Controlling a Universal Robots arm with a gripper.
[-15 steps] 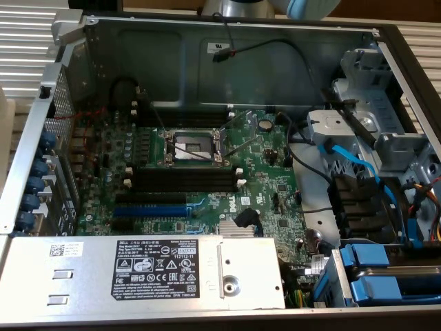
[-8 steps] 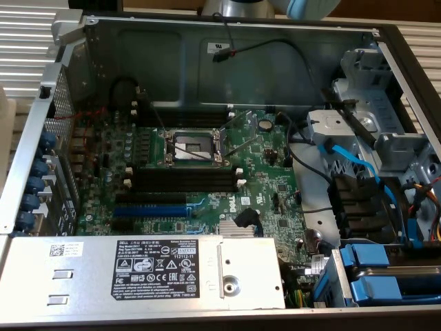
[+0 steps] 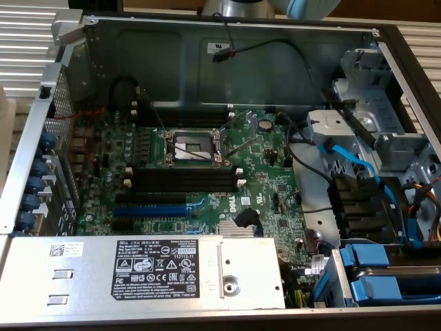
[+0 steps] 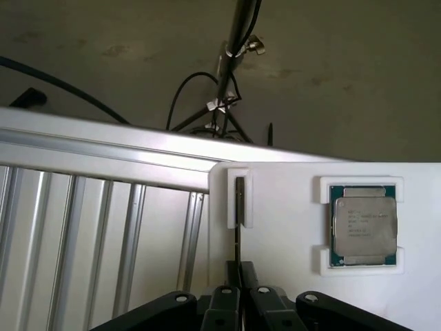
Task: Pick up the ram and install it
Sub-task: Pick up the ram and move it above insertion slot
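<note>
The ram (image 4: 239, 200) stands on edge as a thin dark stick in a slot of a white holder block (image 4: 275, 207). My gripper (image 4: 238, 272) is shut on the ram's near end, with its black fingers (image 4: 249, 277) pressed against both flat sides. In the exterior view the open computer case shows the green motherboard (image 3: 269, 179) with long black memory slots (image 3: 185, 172) with white end clips beside the square processor socket (image 3: 191, 145).
A processor chip (image 4: 363, 224) lies in a second recess of the white block. Ribbed metal table surface (image 4: 83, 234) sits beside the block. In the case are a blue expansion slot (image 3: 149, 209), the silver power supply (image 3: 138, 272), blue cables (image 3: 358, 162) and drive bays (image 3: 386, 276).
</note>
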